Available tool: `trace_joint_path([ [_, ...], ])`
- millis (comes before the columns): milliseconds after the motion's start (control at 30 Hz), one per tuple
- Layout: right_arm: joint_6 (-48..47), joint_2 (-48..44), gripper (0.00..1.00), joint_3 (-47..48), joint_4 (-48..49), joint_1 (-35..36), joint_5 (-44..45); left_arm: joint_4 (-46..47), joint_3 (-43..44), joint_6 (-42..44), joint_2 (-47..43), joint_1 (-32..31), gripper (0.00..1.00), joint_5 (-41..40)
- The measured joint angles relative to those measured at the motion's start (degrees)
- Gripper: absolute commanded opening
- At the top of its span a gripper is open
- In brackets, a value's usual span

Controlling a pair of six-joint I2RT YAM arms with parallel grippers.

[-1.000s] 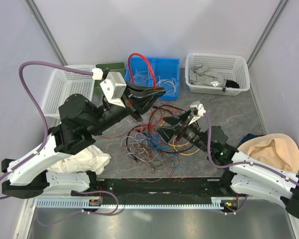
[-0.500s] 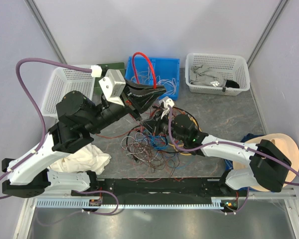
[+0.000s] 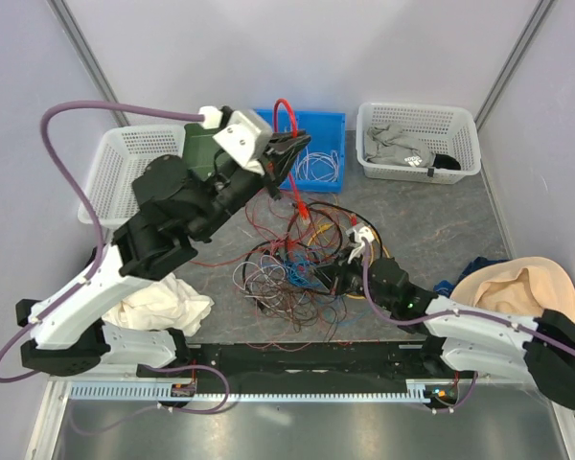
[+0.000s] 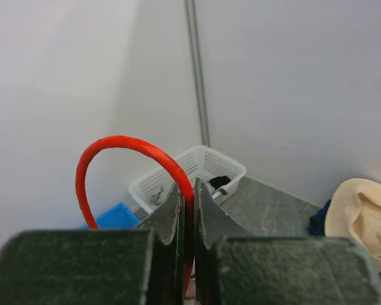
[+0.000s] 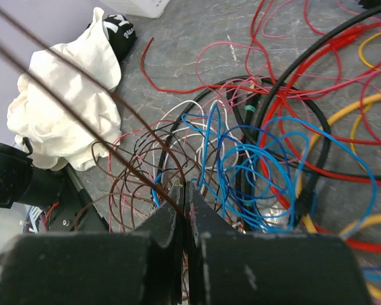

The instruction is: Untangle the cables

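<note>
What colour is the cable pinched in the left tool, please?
Red: the cable shows best in the left wrist view.

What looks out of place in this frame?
A crumpled white cloth lies beside the cables at the table's near left, and a beige hat sits at its right edge; neither belongs to a cable job.

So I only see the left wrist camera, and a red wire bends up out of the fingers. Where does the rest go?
Observer: From above, the red cable hangs from the left gripper down toward the tangle.
Operator: Where's the other arm?
Observer: The right gripper is low in that tangle, jaws shut among thin brown and blue wires.
Operator: Anything else down there?
Observer: A crumpled white cloth lies beside the tangle, near the left arm's base.
</note>
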Motion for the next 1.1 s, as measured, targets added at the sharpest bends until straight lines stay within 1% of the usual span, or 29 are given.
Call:
trace_joint_path([
  [133,-0.39,-7.23,0.00,-1.20,-4.28,0.00,2.14,0.28,-0.48,0.59,3.28,3.04,0.02,-1.57],
  [267,-2.67,-10.36,0.00,0.83,-9.35,0.00,4.72,0.68,-4.20,0.31,3.54,3.93,0.02,-0.39],
  [400,-6.05,-10.12,0.00,8.72,-14.75,0.00,6.40,1.14,-9.49,-1.27,2.25,3.91,0.02,1.95],
  [533,-9.94,-8.28,0.00,19.17,-16.44,0.00,7.87,1.25,-14.05,-3.82,-0.02,3.93,0.02,4.90],
  [633,-12.70,-5.42,0.00,27.26,-17.03,0.00,8.94,1.22,-15.69,-5.64,-1.81,3.93,0.02,6.86],
  [733,-13.55,-4.20,0.00,30.53,-17.03,0.00,8.44,1.38,-15.89,-6.36,-3.21,3.91,0.02,7.56],
  [867,-13.20,-4.15,0.00,30.80,-18.10,0.07,4.46,2.10,-15.80,-6.36,-4.04,3.96,0.02,7.02],
  [933,-12.48,-4.63,0.00,29.44,-18.36,0.15,2.91,2.05,-15.21,-6.32,-3.72,4.48,0.02,5.92],
  [1000,-11.52,-6.34,0.00,26.01,-18.82,0.26,1.99,1.92,-13.53,-6.32,-2.71,5.88,0.02,4.70],
  [1100,-10.01,-9.84,0.00,18.80,-20.65,0.31,2.51,2.05,-10.54,-6.38,-1.18,9.92,0.02,2.91],
])
